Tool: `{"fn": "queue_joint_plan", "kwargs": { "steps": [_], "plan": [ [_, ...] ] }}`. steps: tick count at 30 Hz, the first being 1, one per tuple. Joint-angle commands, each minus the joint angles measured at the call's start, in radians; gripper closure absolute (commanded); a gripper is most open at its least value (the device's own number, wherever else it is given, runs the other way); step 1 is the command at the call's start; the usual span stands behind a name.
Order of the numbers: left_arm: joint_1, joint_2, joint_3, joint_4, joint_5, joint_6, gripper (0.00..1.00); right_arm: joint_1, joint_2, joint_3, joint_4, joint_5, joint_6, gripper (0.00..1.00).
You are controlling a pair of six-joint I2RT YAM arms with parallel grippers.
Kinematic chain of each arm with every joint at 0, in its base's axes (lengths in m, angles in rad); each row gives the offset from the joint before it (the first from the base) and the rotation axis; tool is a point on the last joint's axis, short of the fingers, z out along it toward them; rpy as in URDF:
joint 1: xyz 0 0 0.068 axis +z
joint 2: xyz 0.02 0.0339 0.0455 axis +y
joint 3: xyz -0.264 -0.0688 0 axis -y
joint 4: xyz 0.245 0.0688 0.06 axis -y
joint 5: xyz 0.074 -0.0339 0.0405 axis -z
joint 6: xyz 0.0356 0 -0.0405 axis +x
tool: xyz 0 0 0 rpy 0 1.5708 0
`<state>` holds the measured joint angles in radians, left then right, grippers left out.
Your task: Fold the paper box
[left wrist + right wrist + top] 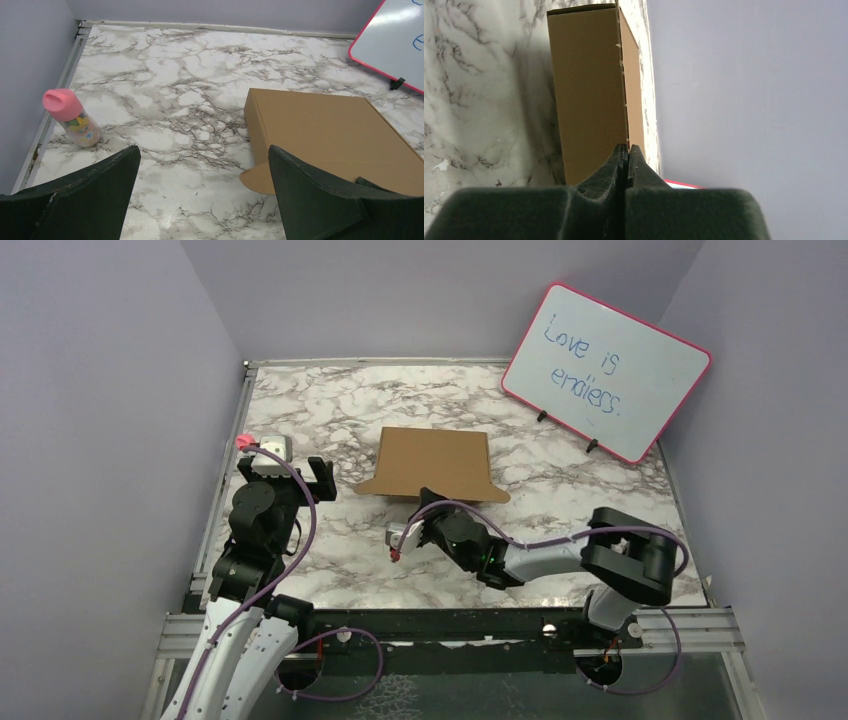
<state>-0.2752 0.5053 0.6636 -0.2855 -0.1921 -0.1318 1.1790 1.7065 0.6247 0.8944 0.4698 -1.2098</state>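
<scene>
Brown paper box [435, 462] lies flat on the marble table [330, 410]; right claw [627, 148] clenched at its near edge, left claw [204, 150] spread open nearby.

There is one brown paper box [435, 462], one marble table [300, 400], one pink-framed whiteboard [606, 370] and one small bottle [74, 118] with a pink cap. The grippers number two, the left gripper [204, 152] and the right gripper [626, 150], each with two fingers.
</scene>
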Motion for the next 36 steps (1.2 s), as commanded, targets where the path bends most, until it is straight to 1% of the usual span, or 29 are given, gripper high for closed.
{"fn": "queue_joint_plan", "kwargs": {
  "steps": [1,8,14,15,19,22,25,29,33,36],
  "plan": [
    [-0.002,-0.005,0.014,0.025,-0.021,0.006,0.01,0.007,-0.132,0.084,-0.292,-0.085,0.139,0.99],
    [-0.002,0.017,0.098,-0.009,-0.001,0.002,0.01,-0.010,-0.238,0.248,-0.688,-0.189,0.247,0.99],
    [-0.002,0.053,0.180,-0.047,0.014,0.005,0.01,-0.036,-0.289,0.371,-0.879,-0.276,0.274,0.99],
    [-0.002,0.060,0.194,-0.052,0.016,-0.001,0.01,-0.044,-0.293,0.397,-0.940,-0.295,0.282,0.99],
    [-0.002,0.093,0.242,-0.064,0.016,-0.021,0.01,-0.092,-0.298,0.511,-1.090,-0.405,0.312,0.99],
    [-0.002,0.134,0.275,-0.068,0.021,-0.022,0.01,-0.136,-0.285,0.593,-1.188,-0.475,0.328,0.99],
    [-0.003,0.186,0.314,-0.076,0.046,-0.022,0.01,-0.205,-0.253,0.687,-1.291,-0.609,0.347,0.99],
    [-0.004,0.257,0.349,-0.077,0.075,-0.008,0.01,-0.312,-0.194,0.777,-1.365,-0.762,0.348,0.99],
    [-0.003,0.294,0.333,-0.060,0.066,0.018,0.01,-0.391,-0.108,0.863,-1.419,-0.878,0.336,0.99],
    [-0.002,0.314,0.316,-0.056,0.077,0.026,0.01,-0.423,-0.029,0.944,-1.477,-0.930,0.333,0.99]
  ]
}}
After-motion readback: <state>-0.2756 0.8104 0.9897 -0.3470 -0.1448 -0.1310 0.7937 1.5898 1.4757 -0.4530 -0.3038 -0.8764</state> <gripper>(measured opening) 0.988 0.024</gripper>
